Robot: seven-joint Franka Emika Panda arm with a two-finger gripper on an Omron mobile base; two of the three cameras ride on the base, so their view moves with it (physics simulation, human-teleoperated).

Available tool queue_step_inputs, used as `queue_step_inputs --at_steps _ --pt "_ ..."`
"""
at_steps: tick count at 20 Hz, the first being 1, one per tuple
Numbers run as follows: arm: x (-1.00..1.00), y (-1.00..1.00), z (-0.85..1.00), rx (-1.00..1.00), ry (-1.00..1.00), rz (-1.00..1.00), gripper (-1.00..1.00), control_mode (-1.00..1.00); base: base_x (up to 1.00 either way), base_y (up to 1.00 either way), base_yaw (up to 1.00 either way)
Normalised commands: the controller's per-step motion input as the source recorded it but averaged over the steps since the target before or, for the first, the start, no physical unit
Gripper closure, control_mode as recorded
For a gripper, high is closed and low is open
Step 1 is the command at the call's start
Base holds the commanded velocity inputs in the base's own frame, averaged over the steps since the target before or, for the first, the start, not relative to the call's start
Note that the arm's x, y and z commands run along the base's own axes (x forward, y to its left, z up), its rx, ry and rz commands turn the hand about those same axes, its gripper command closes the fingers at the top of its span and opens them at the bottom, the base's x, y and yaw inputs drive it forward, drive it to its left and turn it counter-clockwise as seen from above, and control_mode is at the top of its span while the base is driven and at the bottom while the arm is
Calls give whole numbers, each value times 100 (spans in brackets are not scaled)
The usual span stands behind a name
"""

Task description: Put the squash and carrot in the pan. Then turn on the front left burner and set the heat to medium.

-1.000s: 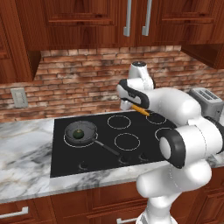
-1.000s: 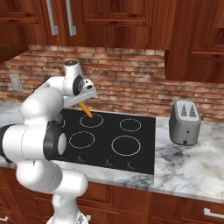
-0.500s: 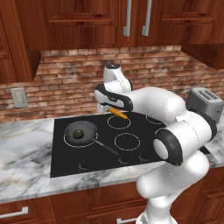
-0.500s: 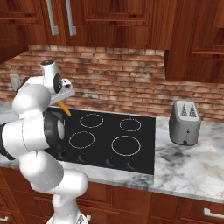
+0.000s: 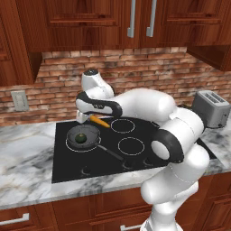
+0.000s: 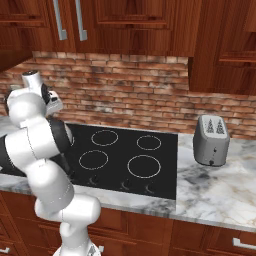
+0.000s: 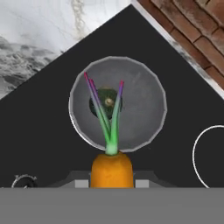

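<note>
Carrying the carrot [image 5: 99, 121], clamped in my closed pincer [image 5: 91, 119], just past the pan [image 5: 83, 137] at its two o'clock; squash [image 5: 80, 138] sits inside. Next I centre over the pan and release.

Marble counter [image 5: 27, 173] carries black cooktop [image 5: 135, 158] and toaster [image 6: 211, 140].

Carrot [image 7: 111, 169]: lower body is getting cut off at the hand view's bottom; its green stalks are covering part of the squash [image 7: 106, 103]. Gripper fingertips are showing on either side of the carrot. In the right base view, the arm is blocking the cooktop's [image 6: 165, 165] left side.
</note>
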Motion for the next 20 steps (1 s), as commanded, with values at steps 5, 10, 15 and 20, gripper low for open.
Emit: queue_step_inputs --at_steps 5,10,15,20 --pt "3 4 -33 0 1 -2 100 -100 0 0 0" --pt "0 0 -40 0 0 -8 100 -100 0 0 0" --pt "31 1 -40 0 4 -3 100 -100 0 0 0" --pt "56 10 -17 0 7 0 100 -100 0 0 0"
